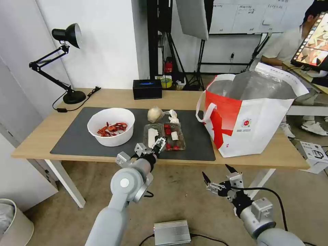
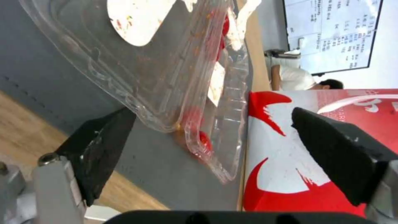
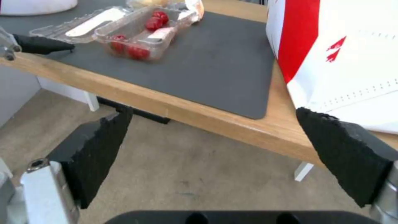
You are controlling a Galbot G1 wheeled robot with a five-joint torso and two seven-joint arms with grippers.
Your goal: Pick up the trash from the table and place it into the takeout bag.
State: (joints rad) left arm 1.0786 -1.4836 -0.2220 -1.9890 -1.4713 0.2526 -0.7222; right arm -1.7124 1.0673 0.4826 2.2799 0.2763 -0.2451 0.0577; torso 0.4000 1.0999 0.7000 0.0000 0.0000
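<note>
The left gripper point(image 1: 158, 143), jaws spread apart, hovers at the near edge of the clear hinged tray point(image 1: 164, 136), which lies on the dark mat point(image 1: 78, 140) of the surface point(image 1: 34, 140) between the white bowl point(image 1: 111, 126) and the takeout bag point(image 1: 253, 116). The right gripper point(image 1: 216, 177), jaws also apart, hangs below the surface's front edge, over the floor.

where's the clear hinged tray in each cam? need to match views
Head view: clear hinged tray on the dark mat, between white bowl and takeout bag; open left end effector at its near edge.
Left wrist view: tray close up, its corner between the open fingers.
Right wrist view: tray far off on the mat.
Shared landmark: the red-and-white bag beside it.
</note>
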